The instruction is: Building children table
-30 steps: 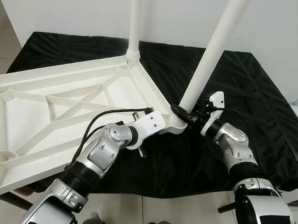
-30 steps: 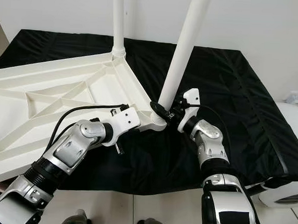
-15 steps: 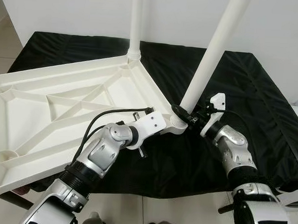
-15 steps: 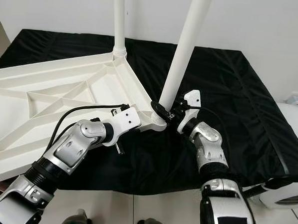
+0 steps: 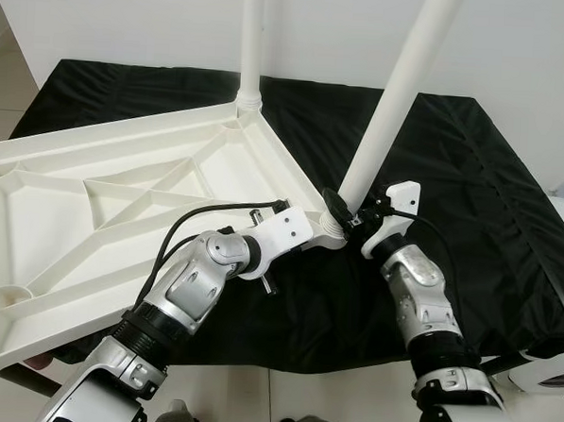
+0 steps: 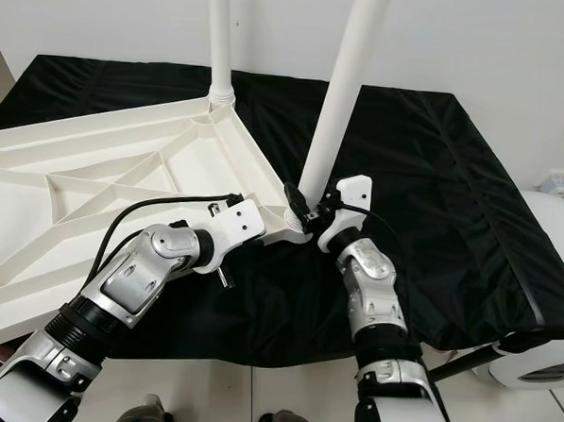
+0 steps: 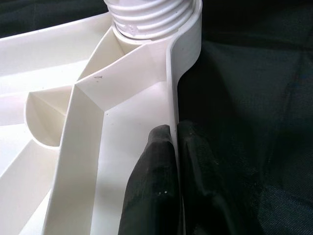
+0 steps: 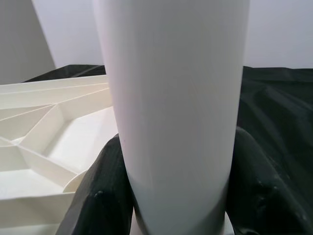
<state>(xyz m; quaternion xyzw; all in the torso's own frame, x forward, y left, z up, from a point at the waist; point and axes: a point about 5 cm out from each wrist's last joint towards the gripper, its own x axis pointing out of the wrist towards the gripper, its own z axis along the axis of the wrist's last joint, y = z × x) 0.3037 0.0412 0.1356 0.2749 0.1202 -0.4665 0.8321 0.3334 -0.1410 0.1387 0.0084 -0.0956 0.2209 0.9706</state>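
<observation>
Upturned white tabletop [image 5: 122, 193] is lying on the black cloth [image 5: 473, 183]. Left gripper [image 7: 172, 147] is pinching the tabletop's rim beside the corner socket. Right gripper [image 8: 171, 191] is clamping the near leg [image 5: 392, 94] just above that socket; far leg [image 5: 251, 39] is standing upright.

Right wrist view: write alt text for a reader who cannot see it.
A thick white table leg stands clamped between the two black fingers of the right hand. Behind it on one side lies the ribbed white underside of the tabletop, on the other a black cloth.
</observation>
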